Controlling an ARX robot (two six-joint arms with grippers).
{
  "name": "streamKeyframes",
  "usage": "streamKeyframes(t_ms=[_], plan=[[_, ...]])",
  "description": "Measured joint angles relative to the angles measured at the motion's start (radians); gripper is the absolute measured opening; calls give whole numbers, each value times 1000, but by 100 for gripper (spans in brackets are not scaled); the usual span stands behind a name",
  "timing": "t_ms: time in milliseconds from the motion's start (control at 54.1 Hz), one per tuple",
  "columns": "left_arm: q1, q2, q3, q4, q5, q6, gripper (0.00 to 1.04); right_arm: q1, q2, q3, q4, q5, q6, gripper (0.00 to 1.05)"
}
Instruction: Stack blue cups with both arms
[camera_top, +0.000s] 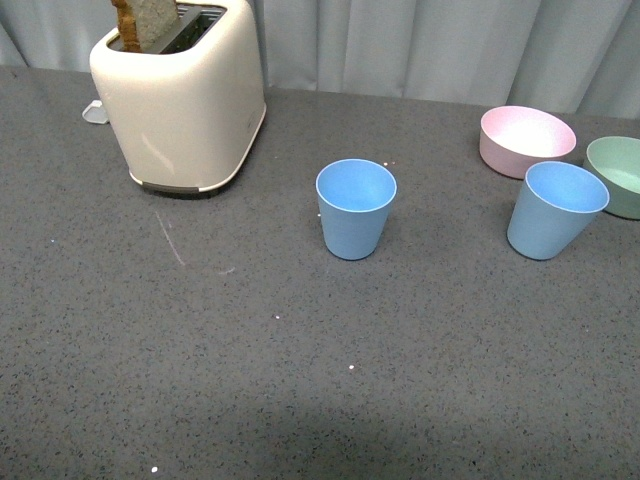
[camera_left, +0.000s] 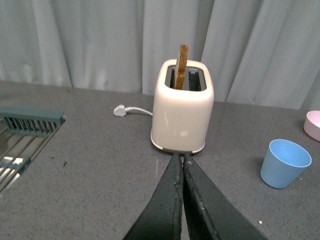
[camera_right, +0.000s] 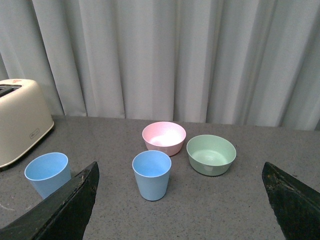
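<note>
On the counter (camera_top: 200, 350), middle blue cup (camera_top: 355, 215) & right blue cup (camera_top: 553, 215) stand apart, one per arm prob.; my left gripper (camera_left: 180, 159) is pinched closed, empty, right gripper (camera_right: 180, 167) spread wide.

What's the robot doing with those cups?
Nothing is being held yet. Two light blue plastic cups stand upright and apart on the grey table, one in the middle, one near the pink bowl and green bowl. A cream toaster with a slice of toast stands farther left. On the left arm the jaws are shut and empty; on the right arm they are wide open, facing the cups. The stacking hasn't started.
</note>
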Motion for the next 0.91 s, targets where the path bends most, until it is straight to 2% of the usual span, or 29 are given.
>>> streamKeyframes(t_ms=[203,333,444,592,703,758,906], plan=[[0,-40,0,-18,0,-1,5,0,0,0,0,0,0,95],[0,-42,0,-18,0,0,31,0,0,0,0,0,0,95],[0,-42,0,-18,0,0,49,14,90,15,6,78,-130,95],[0,-42,0,-18,0,0,72,5,435,78,209,79,-182,95],[0,-42,0,-18,0,0,92,-11,816,213,380,63,-135,95],[0,-42,0,-18,0,0,100,-18,987,298,399,64,-95,95],[0,-42,0,-18,0,1,98,-22,1412,551,291,60,9,95]])
